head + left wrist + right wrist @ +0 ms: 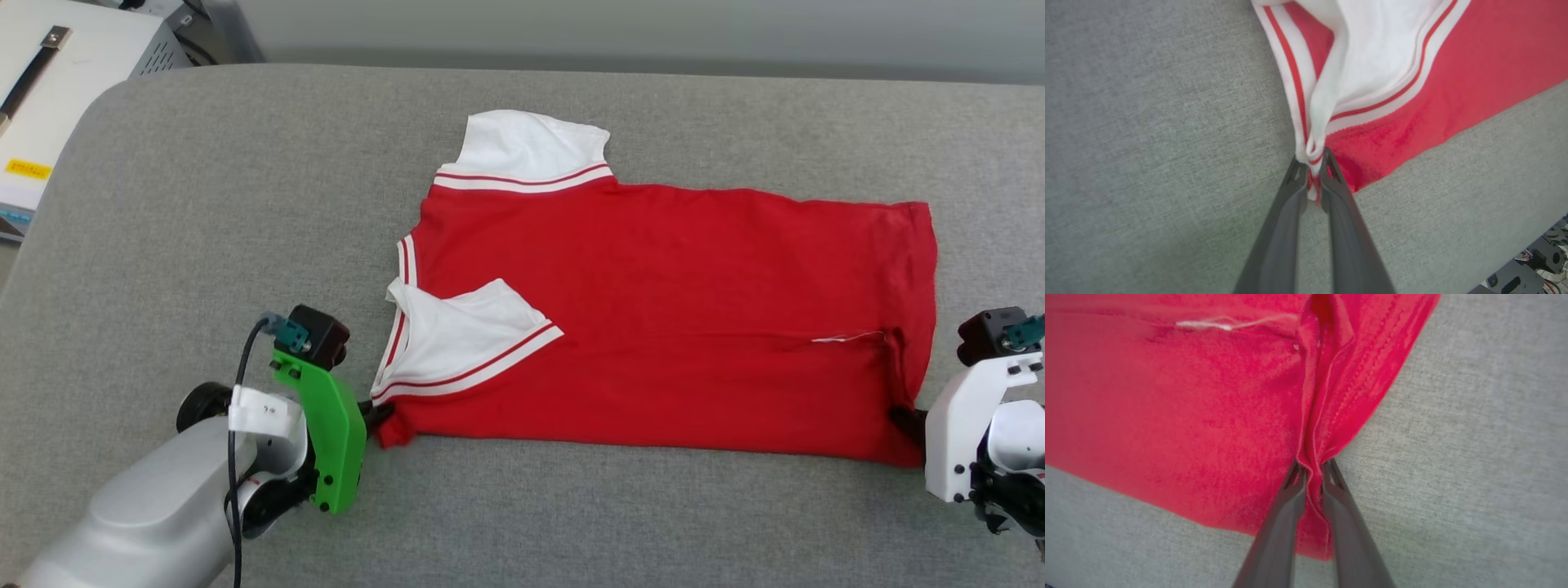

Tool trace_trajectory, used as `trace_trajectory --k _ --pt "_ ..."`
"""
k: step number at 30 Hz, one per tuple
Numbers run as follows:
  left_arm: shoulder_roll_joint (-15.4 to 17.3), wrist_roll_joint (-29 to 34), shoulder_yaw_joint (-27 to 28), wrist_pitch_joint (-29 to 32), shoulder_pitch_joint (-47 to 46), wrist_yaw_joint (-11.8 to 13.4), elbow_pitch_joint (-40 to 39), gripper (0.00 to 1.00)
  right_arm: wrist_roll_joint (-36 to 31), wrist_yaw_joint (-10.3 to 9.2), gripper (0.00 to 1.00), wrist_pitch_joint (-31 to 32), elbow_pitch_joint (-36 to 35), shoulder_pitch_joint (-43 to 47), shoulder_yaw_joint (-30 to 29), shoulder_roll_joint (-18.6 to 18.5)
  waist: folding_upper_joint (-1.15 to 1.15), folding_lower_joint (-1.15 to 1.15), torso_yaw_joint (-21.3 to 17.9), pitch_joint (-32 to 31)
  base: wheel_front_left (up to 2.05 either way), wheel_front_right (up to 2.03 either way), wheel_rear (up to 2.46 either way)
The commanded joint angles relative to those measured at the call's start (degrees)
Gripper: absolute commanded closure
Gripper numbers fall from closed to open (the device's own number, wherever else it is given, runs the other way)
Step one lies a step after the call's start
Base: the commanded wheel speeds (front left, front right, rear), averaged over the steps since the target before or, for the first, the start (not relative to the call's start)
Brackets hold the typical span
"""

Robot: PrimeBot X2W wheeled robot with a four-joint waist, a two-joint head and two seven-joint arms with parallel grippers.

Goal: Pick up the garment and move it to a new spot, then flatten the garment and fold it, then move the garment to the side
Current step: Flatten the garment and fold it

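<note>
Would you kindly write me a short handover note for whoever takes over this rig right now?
Left tool: shut on the T-shirt at its near collar-end corner, on the striped trim.
Right tool: shut on the near hem corner.
T-shirt: spread sideways on the grey fabric surface, collar end to the robot's left, hem to its right.
Done: laid out mostly flat; the near white sleeve lies folded over the red body.
Left: the far sleeve sticks out, so folding looks unfinished; then move it aside.
</note>
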Motion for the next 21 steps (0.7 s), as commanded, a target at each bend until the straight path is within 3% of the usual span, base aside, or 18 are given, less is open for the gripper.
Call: trace_trajectory --k 1,6,13,21 --pt "0.66 -0.83 0.2 -0.98 1.75 0.26 0.3 1.0 1.53 -0.03 1.0 -0.73 0.48 1.2 1.65 0.97 0.0 0.0 -1.21 -2.05 0.0 0.0 0.0" --pt "3.7 -1.59 0.46 -2.71 5.01 0.39 -2.05 1.0 3.07 -0.03 1.0 -4.31 -2.51 2.24 2.36 -0.98 0.0 0.0 -2.2 -4.69 0.0 0.0 0.0" --pt "8.25 -2.21 0.21 -2.63 8.59 2.41 -9.39 1.0 5.73 -0.03 1.0 -7.28 -8.76 8.6 0.27 -4.3 0.0 0.0 -1.53 -7.28 0.0 0.0 0.0" --pt "9.72 -2.83 -0.48 -2.25 11.46 4.93 -13.5 1.0 6.02 -0.03 1.0 -5.66 -12.41 13.86 -3.14 -5.09 0.0 0.0 -1.82 -7.01 0.0 0.0 0.0"
